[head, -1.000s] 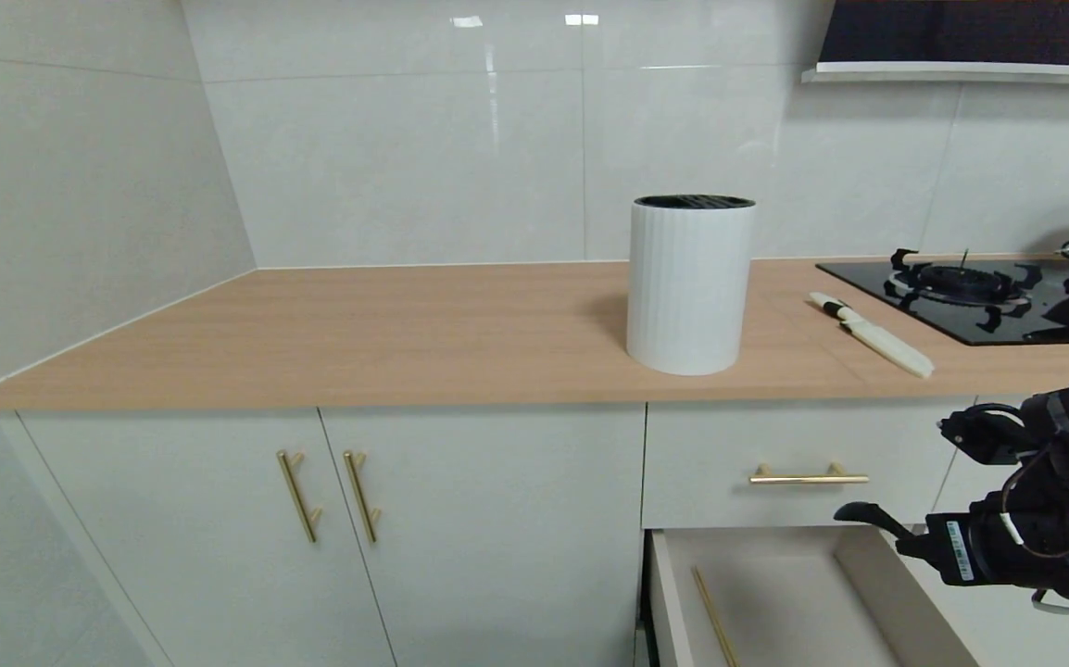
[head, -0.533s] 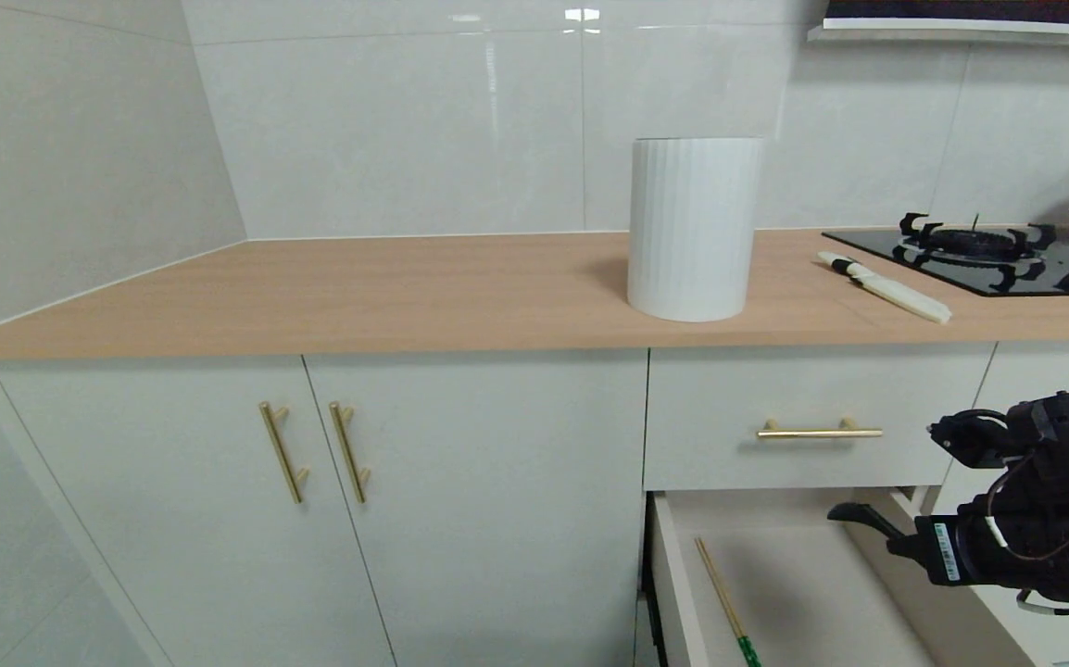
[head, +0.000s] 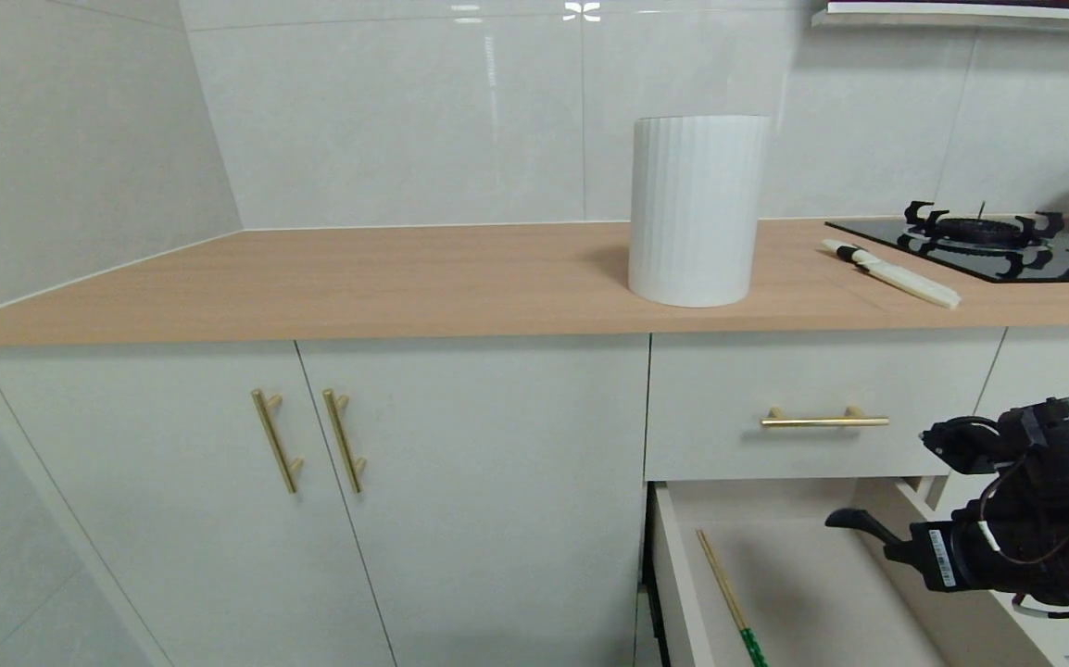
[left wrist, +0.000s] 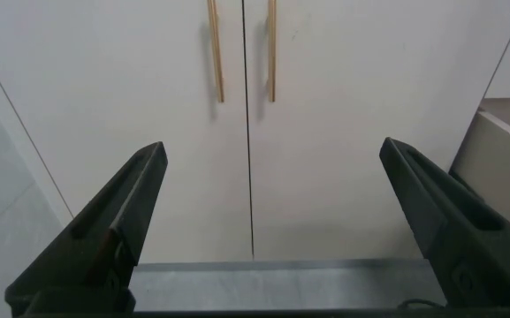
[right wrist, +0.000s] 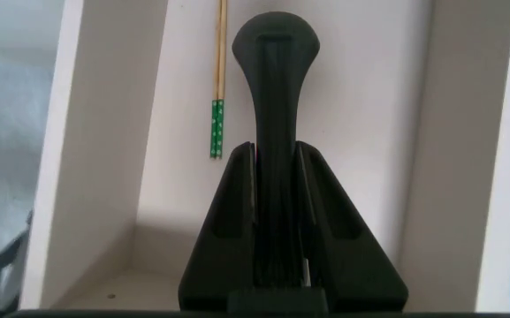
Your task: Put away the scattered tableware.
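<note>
**A:** Where is the utensil?

**B:** The black utensil (head: 854,523) is pinched in the right gripper (right wrist: 276,163), whose jaws are closed on its handle. It hangs above the open drawer (head: 673,556) with its rounded end out over the drawer floor. The chopsticks (head: 724,593) lie inside, along the drawer's left wall.

**A:** How should it go in?

**B:** I'd bring it down close to the floor and turn it parallel to the chopsticks. It should go beside them, not across them, and clear of the walls. Only then part the jaws, because a drop from height could make it bounce or skid.

**A:** What else is out?

**B:** The knife (head: 891,273) lies on the counter (head: 405,278) between the holder (head: 697,213) and the stove (head: 979,243), and probably goes next. The left gripper (left wrist: 272,152) faces the cabinet doors (left wrist: 343,132), jaws spread wide and empty.

**A:** Any writing?

**B:** There's a small sticker (head: 940,558) on the right arm, but its print is too small to read. Nothing else carries any.
</note>
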Motion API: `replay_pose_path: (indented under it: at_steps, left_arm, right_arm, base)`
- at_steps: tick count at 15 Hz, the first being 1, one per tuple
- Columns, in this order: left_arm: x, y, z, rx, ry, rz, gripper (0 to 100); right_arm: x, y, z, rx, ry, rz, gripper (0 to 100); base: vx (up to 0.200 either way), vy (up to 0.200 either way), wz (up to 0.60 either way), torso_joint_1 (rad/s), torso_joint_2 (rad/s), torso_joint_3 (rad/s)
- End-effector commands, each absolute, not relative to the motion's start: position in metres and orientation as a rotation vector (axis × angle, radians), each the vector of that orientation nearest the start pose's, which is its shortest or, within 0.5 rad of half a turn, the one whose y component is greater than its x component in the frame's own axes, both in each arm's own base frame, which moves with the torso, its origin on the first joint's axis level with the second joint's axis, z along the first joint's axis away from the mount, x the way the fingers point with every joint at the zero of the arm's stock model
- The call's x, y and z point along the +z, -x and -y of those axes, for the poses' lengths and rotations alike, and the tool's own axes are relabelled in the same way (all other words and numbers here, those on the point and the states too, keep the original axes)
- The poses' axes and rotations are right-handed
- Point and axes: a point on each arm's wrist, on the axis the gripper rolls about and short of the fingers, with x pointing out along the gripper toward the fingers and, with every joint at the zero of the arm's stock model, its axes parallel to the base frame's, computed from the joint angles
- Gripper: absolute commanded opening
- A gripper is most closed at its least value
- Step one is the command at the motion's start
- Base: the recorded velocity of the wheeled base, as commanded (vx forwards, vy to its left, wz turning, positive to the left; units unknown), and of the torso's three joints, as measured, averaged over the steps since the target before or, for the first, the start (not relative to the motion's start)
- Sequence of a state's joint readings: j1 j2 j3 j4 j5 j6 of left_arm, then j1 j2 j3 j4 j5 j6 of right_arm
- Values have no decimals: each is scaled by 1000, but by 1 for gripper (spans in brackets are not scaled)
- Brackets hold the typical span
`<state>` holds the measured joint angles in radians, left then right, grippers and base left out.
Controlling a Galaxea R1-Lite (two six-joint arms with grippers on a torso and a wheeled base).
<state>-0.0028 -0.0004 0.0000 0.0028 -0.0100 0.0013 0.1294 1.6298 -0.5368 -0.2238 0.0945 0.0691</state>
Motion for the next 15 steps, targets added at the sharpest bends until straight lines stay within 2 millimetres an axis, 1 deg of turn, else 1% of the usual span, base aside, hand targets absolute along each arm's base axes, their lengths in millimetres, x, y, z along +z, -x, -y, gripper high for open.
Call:
replay_pose_path:
  at_steps: [1, 3, 6, 8, 11, 12, 13, 15]
  left_arm:
    - [75, 23, 0, -14, -2, -3, 100]
    - [75, 23, 0, -12, -2, -3, 100]
    - [75, 23, 0, -12, -2, -3, 100]
    - [75, 23, 0, -12, -2, -3, 100]
    - [75, 23, 0, -12, -2, -3, 100]
    - [75, 23, 0, -14, -2, -3, 100]
    - [75, 23, 0, -12, -2, -3, 100]
    - [75, 23, 0, -14, -2, -3, 100]
  right_arm:
    - [82, -235, -34, 187, -40, -907, 0]
    - [61, -245, -40, 198, -40, -916, 0]
    - [24, -258, -48, 192, -61, -1022, 0]
    - [9, -268, -61, 170, -129, -1053, 0]
    - [-15, -278, -70, 177, -127, -1067, 0]
    - [-20, -279, -70, 173, -125, -1081, 0]
    - [-36, -284, -75, 147, -90, -1106, 0]
    - [-41, -287, -76, 82, -43, -1096, 0]
  base:
    - [0, 0, 0, -100, 134, 100]
    - [0, 0, 0, -39, 63, 46]
    - [0, 0, 0, 0, 0, 0]
    - [0, 0, 0, 0, 0, 0]
    - [0, 0, 0, 0, 0, 0]
    - [0, 0, 0, 0, 0, 0]
    - [0, 0, 0, 0, 0, 0]
    - [0, 0, 0, 0, 0, 0]
